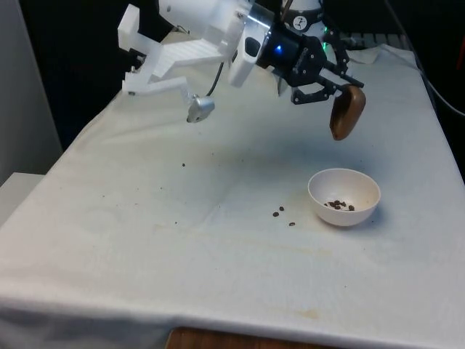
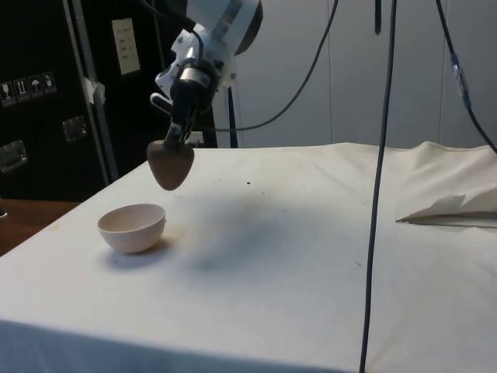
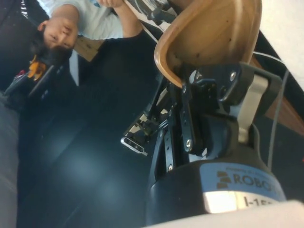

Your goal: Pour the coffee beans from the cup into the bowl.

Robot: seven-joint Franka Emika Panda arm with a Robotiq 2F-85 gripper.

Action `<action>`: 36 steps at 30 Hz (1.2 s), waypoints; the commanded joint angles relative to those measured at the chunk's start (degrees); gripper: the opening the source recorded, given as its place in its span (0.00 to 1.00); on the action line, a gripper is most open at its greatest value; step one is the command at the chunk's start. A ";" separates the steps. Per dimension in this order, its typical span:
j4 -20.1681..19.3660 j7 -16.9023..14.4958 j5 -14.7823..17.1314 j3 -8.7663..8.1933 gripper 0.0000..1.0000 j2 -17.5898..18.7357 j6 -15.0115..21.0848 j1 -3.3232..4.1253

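Three stray beans (image 1: 284, 215): lying on the cloth just left of the bowl in the front view, so my aim has to be tighter.
Bowl (image 1: 344, 196): white, lower right of centre in the front view, a few beans on its bottom; lower left in the side view.
Cup (image 1: 347, 111): brown, wooden-looking, hanging tipped well over, above the bowl and slightly toward the far end.
Gripper (image 1: 328, 86): my fingers are closed on the cup's rim, one inside and one outside, as the wrist view shows.
Step in hand: pouring, I judge; the inside I can see looks almost bare.
Doing it well: I should bring the cup's lip squarely over the bowl's middle and lower before tipping further.
Cloth (image 1: 145, 240): white, wrinkled, faintly stained, with specks upper left of centre.
Room: dark cabinets and hanging cables in the side view; a person in a pale shirt in the wrist view.
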 commanded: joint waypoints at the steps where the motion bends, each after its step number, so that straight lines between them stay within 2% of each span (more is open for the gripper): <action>1: 0.06 0.29 -1.03 -0.17 0.03 -0.23 0.11 0.29; 5: 0.23 0.17 -2.58 -0.17 0.03 -0.29 0.23 0.29; 6: 0.29 -0.17 -1.89 0.00 0.03 -0.11 0.00 0.00; 8: 0.34 0.06 -3.32 -0.23 0.03 -0.34 0.23 0.34; 14: 0.86 -0.11 -6.30 -0.23 0.03 -0.23 0.57 0.34; 15: 0.74 -0.40 -5.44 0.00 0.03 -0.17 0.17 0.00; 16: 0.92 -0.06 -6.76 -0.23 0.03 -0.23 0.63 0.40; 21: 1.26 0.11 -9.22 -0.29 0.03 -0.11 0.92 0.40; 22: 1.09 -0.40 -8.42 0.00 0.03 -0.17 0.46 0.06; 23: 1.32 0.17 -9.57 -0.29 0.03 -0.11 0.97 0.40; 29: 1.55 0.34 -12.15 -0.40 0.03 -0.06 1.60 0.40; 30: 1.32 -0.17 -11.86 -0.11 0.03 -0.17 1.38 0.06; 31: 1.60 0.40 -12.89 -0.40 0.03 -0.06 1.78 0.40; 36: 1.83 0.52 -15.13 -0.52 0.03 0.00 2.23 0.40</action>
